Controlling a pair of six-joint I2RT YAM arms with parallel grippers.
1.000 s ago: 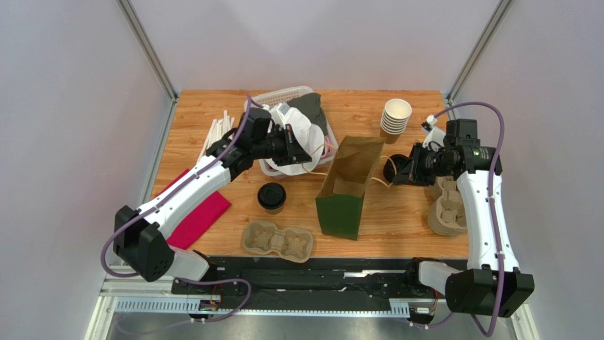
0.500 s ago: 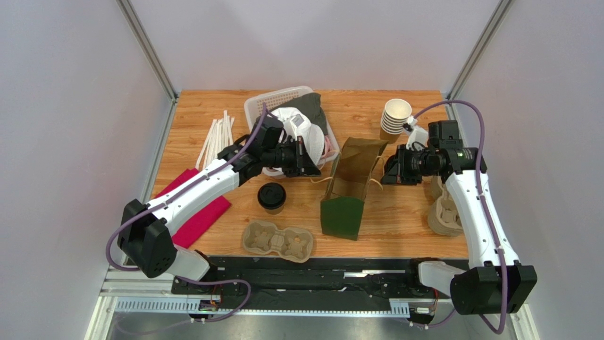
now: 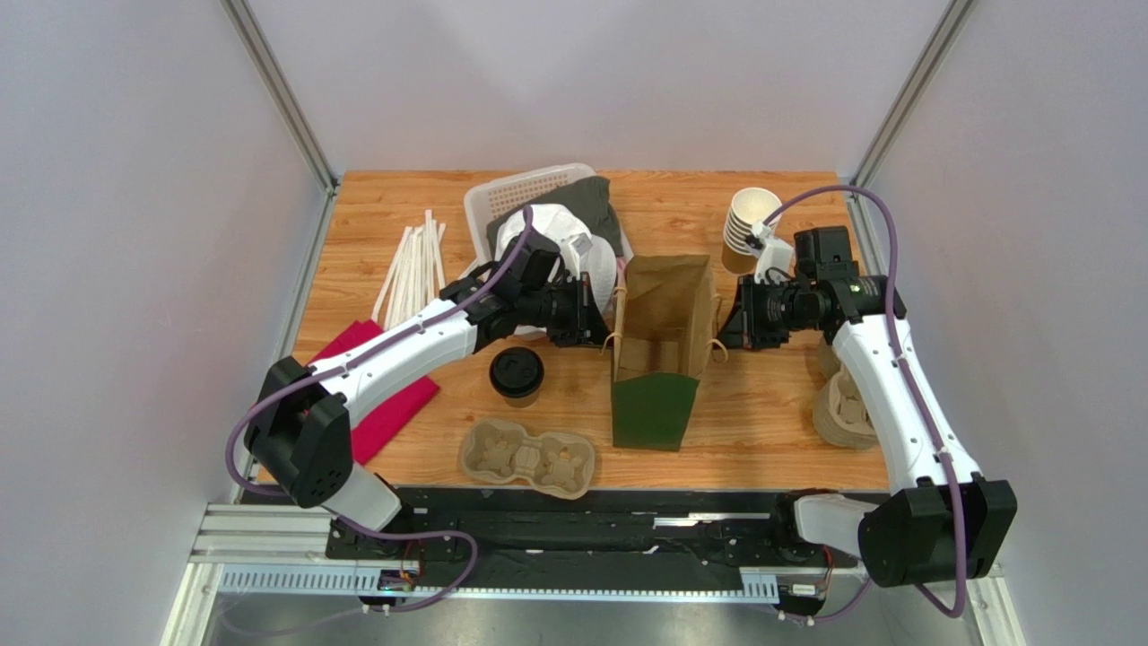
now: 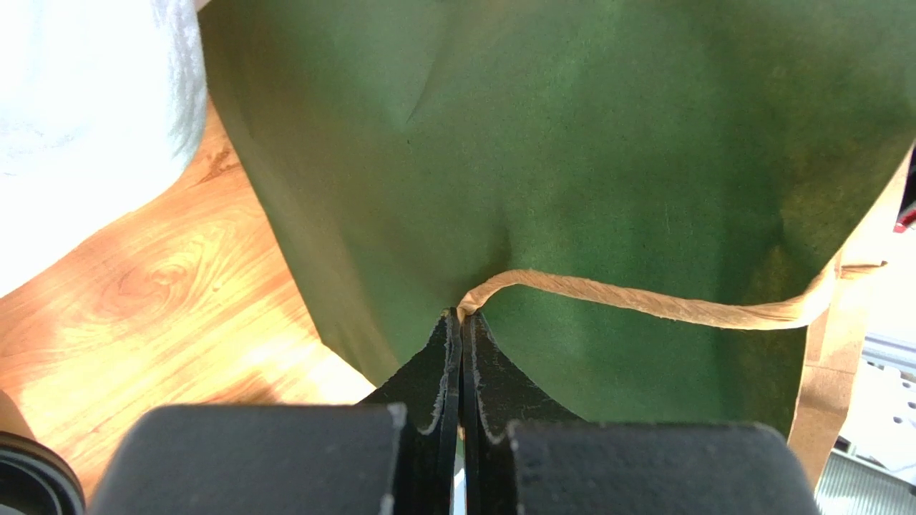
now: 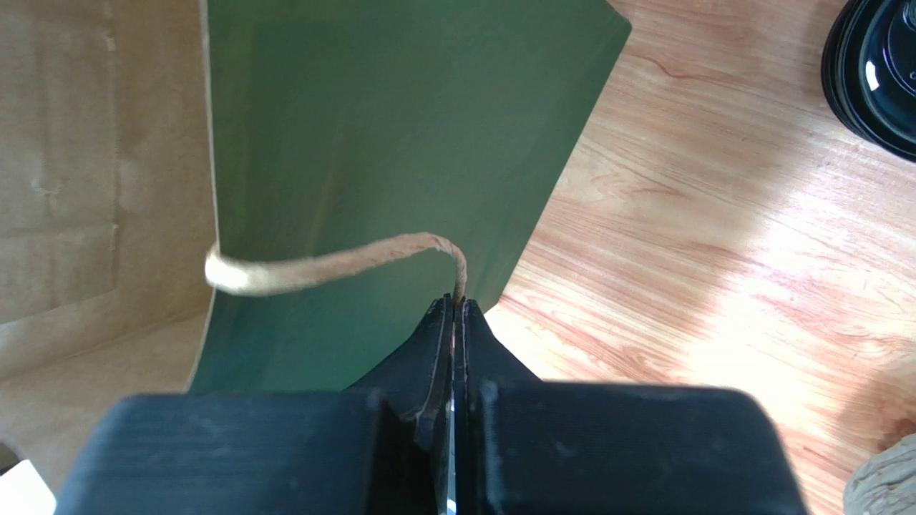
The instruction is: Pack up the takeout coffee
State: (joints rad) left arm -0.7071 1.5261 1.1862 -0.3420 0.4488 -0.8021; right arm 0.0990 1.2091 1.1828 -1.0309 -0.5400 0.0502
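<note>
Left gripper (image 4: 461,327) clamps left handle (image 4: 645,308), right gripper (image 5: 453,317) clamps right handle (image 5: 323,264) of paper bag (image 3: 656,404), mid-worktop. Takeout coffee (image 3: 516,374) stands left of it, nearer front edge. Risk: uneven pull tears handle or topples bag.

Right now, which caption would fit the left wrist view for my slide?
Left gripper, shut, pinches the twine handle of the green paper bag.

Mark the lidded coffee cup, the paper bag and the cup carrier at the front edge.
lidded coffee cup (image 3: 516,370): top view, centre of its black lid.
paper bag (image 3: 655,411): top view, its green outer side.
cup carrier (image 3: 530,458): top view, ridge between its two wells.
</note>
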